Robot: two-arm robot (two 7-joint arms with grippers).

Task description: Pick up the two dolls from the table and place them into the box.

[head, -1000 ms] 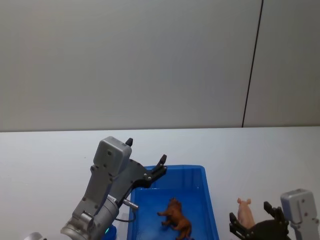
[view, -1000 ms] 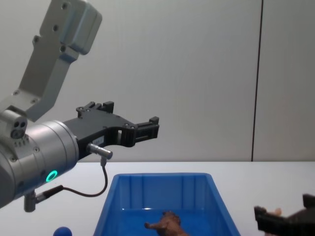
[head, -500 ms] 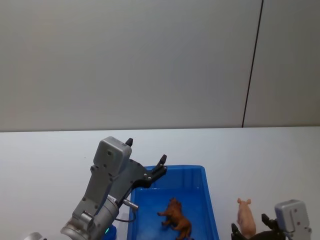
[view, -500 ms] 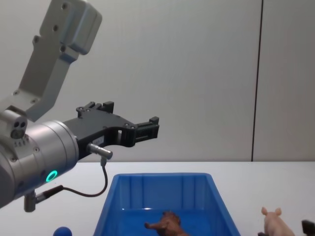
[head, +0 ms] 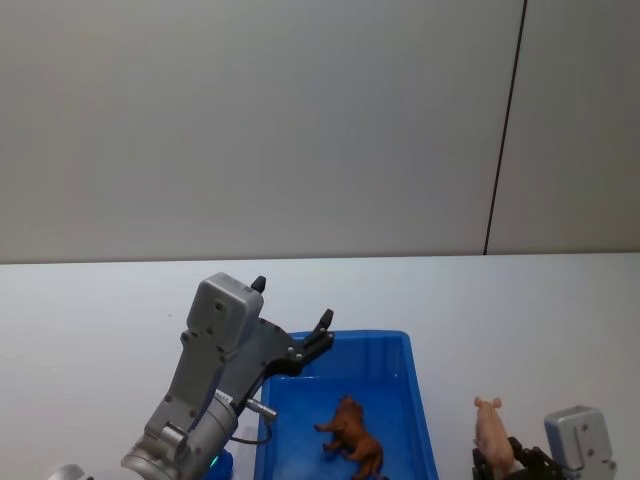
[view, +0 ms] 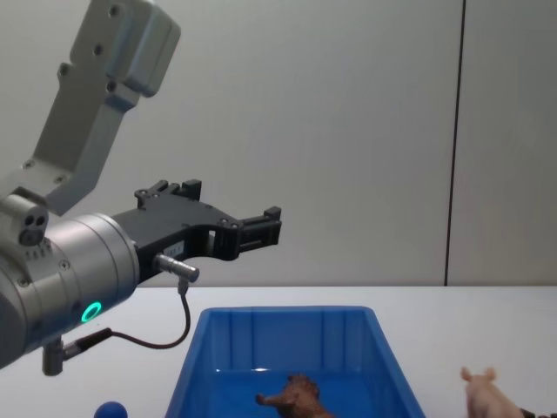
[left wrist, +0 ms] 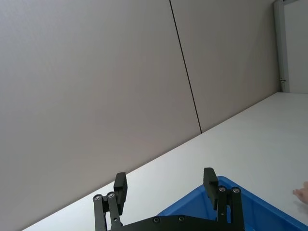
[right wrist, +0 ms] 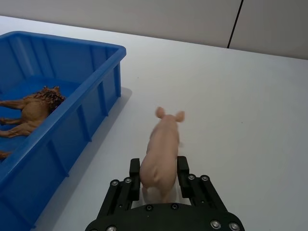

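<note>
- Pink pig figurine [right wrist: 161,154], just right of the blue plastic bin [right wrist: 103,91]: your right gripper [right wrist: 159,162] clamps its flanks.
- Brown shaggy figurine [head: 352,440] lies inside the bin (on its side).
- Your left gripper [left wrist: 164,175] hovers above the bin, fingers wide.

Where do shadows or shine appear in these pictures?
Right wrist view: the blue bin throws a soft shadow on the white table beside its wall; the pink pig, clasped by the right pincer, is evenly lit. Head view: the bin floor shines palely near the open left pincer. Chest view: a green ring light glows on the left arm.
</note>
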